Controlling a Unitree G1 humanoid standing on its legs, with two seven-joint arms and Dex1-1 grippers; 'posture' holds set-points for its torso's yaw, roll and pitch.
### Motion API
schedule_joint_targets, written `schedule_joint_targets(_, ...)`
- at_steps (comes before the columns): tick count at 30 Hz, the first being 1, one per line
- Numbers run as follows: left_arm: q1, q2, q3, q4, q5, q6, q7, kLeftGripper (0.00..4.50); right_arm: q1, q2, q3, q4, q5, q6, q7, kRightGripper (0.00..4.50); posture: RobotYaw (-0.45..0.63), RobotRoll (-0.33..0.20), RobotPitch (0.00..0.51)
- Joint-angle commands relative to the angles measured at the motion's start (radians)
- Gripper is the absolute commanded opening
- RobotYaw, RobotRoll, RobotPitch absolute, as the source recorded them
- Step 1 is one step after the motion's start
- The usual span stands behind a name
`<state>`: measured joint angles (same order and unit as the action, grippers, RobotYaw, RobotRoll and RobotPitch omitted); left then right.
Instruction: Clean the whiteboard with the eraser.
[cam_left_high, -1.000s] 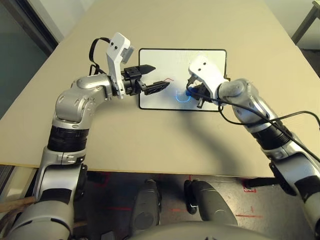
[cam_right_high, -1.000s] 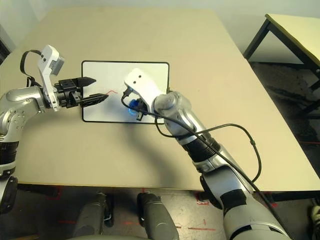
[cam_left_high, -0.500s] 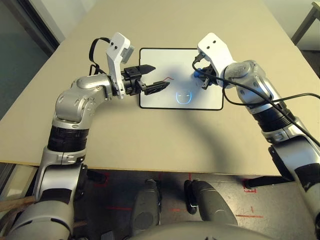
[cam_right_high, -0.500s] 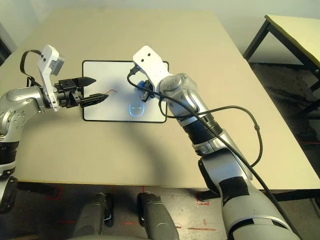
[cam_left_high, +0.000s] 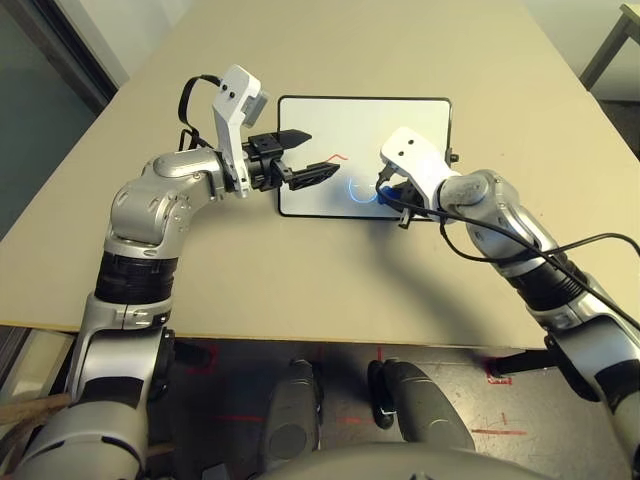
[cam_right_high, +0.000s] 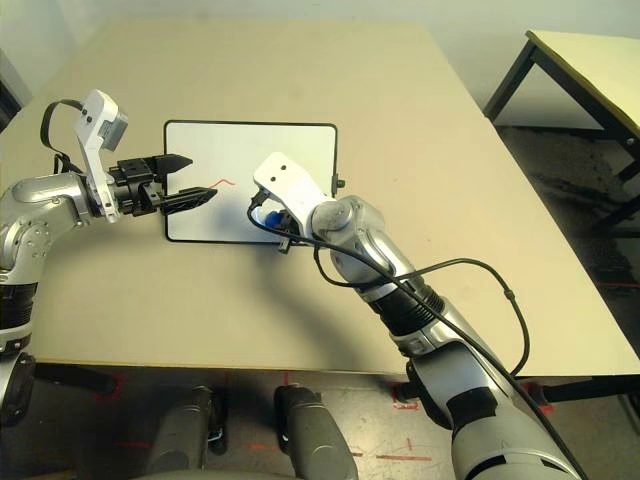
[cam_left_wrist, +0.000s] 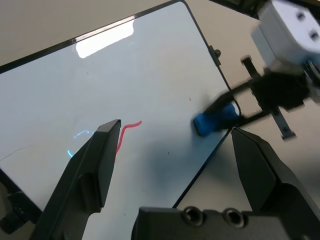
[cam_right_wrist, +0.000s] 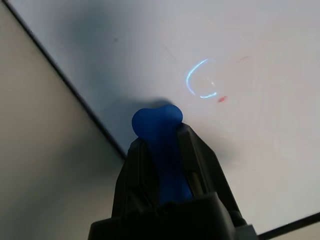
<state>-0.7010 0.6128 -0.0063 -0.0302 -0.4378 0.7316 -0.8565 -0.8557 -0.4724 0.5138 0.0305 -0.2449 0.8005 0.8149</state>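
- A beige table (cam_left_high: 330, 280) carries the whiteboard (cam_left_high: 330, 125), lying flat.
- Right gripper (cam_right_wrist: 167, 150) has its fingers clamped on the blue eraser (cam_left_wrist: 214, 119), pressed to the board near its front edge, beside a faint blue arc (cam_right_wrist: 199, 80).
- Left gripper (cam_left_high: 310, 155) hovers over the board's left part, fingers spread and holding nothing.
- A red squiggle (cam_left_wrist: 127, 131) marks the board.

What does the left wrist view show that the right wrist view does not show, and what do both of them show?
Left wrist view alone: the left gripper with its two fingers wide apart above the whiteboard, a wavy red line, and the right gripper seen from outside, with a small black knob on the board's edge.

Right wrist view alone: the eraser seen close, clamped between the right gripper's own fingers, and a small red spot beside the blue arc.

Both: the white board with its black frame, the tan table, the blue eraser near the board's edge, and a reflected arc of blue light.
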Motion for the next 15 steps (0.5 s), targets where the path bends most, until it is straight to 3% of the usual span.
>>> schedule_joint_targets(1, 0.002, 0.006, -0.003, 0.001, 0.000, 0.000, -0.009, 4.50, -0.026, -0.005, -0.040, 0.081, -0.013, -0.005, -0.037, 0.74, 0.00, 0.000, 0.139)
schedule_joint_targets(6, 0.001, 0.003, -0.003, 0.002, 0.002, -0.002, -0.010, 4.50, -0.037, -0.003, -0.044, 0.096, -0.013, -0.011, -0.044, 0.74, 0.00, 0.000, 0.135)
schedule_joint_targets(15, 0.001, 0.001, -0.003, -0.001, 0.001, 0.001, -0.009, 4.50, 0.073, -0.012, 0.022, -0.051, -0.014, 0.051, -0.001, 0.74, 0.00, 0.000, 0.139)
